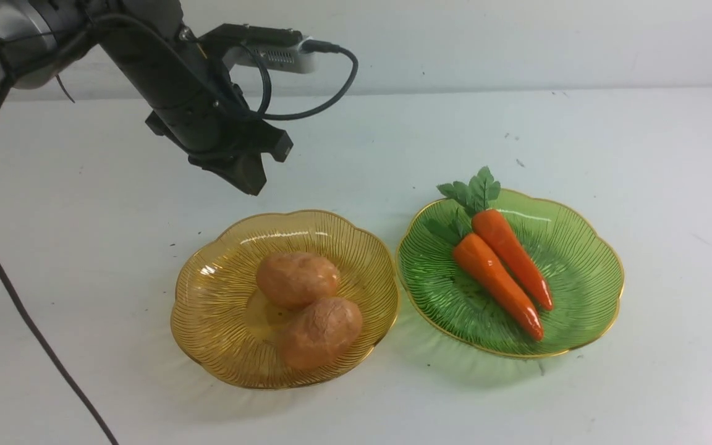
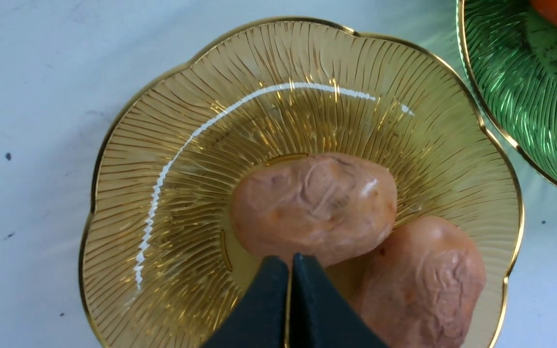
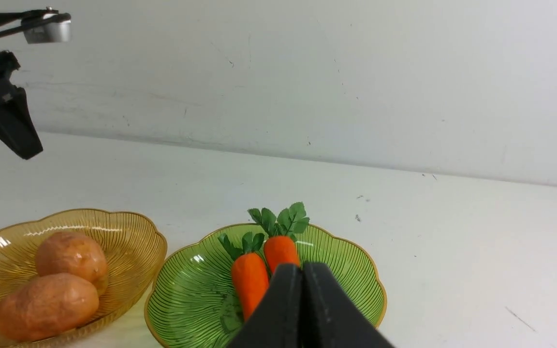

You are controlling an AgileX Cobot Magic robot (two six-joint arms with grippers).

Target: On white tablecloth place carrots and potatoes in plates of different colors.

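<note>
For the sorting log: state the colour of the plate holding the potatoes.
Amber-yellow plate with a gold rim, clearest in the left wrist view.

Bright, even light; soft shadows, glare streak on amber plate (fairly sharp).

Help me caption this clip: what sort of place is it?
Likely a robot lab tabletop, not a kitchen: plain white tablecloth, glossy orange toy carrots on a translucent green ribbed plastic plate, black robot arm overhead.
</note>
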